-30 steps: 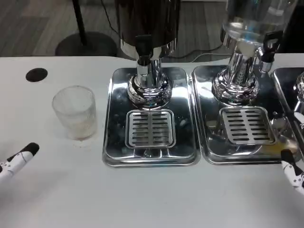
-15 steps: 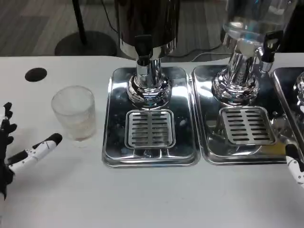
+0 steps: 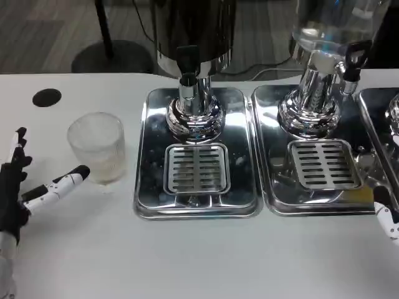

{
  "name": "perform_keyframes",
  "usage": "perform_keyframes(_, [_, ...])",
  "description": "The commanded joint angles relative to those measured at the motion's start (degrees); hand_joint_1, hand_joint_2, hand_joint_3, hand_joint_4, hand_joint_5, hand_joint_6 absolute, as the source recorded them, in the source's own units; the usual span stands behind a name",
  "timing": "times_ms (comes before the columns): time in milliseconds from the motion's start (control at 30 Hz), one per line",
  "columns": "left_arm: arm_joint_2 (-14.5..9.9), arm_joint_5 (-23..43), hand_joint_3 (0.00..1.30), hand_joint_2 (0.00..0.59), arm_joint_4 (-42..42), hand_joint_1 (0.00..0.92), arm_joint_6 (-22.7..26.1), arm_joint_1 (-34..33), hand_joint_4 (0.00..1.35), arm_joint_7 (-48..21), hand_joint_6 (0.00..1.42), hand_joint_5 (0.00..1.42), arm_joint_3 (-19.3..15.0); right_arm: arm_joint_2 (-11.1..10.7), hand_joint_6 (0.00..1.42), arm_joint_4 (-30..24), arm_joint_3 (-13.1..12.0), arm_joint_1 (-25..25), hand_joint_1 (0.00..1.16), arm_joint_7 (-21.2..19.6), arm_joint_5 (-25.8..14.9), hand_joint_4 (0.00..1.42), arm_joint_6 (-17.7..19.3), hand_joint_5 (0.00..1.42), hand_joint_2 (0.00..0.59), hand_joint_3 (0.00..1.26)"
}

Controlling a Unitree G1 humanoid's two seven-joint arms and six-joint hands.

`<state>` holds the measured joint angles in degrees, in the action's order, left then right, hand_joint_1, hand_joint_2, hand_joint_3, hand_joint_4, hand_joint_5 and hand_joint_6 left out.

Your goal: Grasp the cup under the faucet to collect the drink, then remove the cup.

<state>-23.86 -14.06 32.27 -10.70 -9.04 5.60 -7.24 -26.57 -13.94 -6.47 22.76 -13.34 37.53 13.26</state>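
A clear ribbed cup (image 3: 98, 147) stands upright on the white table, left of the steel drip tray (image 3: 147, 187). The dark dispenser's black faucet (image 3: 189, 64) hangs over the tray's slotted grate (image 3: 197, 168); nothing stands on the grate. My left hand (image 3: 28, 193) is at the left edge with its fingers spread, and one fingertip (image 3: 80, 172) lies just short of the cup's base. It holds nothing. Of my right hand (image 3: 386, 219) a single finger shows at the right edge, near the second tray's front corner.
A second drip tray (image 3: 274, 187) with its own grate and a clear-tank dispenser (image 3: 324, 37) with a black tap stands to the right. A black round spot (image 3: 48, 98) marks the table at the far left. Bare table lies in front of the trays.
My left hand has come in from the left edge and up toward the cup, fingers still spread. The right hand has drawn back slightly toward the right edge. The cup has not moved.
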Motion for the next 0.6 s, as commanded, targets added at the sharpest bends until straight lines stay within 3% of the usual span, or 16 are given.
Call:
perform_keyframes(33, [-0.8,-0.7,0.0,0.074,2.5,0.604,0.5,-2.5,0.0,0.4,0.18,0.12,1.2,0.3,0.04,-1.0,-0.8,0.1,0.62,0.6,-0.8,0.17,0.3,0.08,0.461,0.16])
perform_keyframes(600, [-1.6,-4.2,0.0,0.087,4.8,0.595,0.4,-7.0,0.0,0.2,0.18,0.13,7.2,0.7,0.04,-1.4,-1.4,0.4,0.62,0.6,-1.6,0.17,0.9,0.08,0.461,0.16])
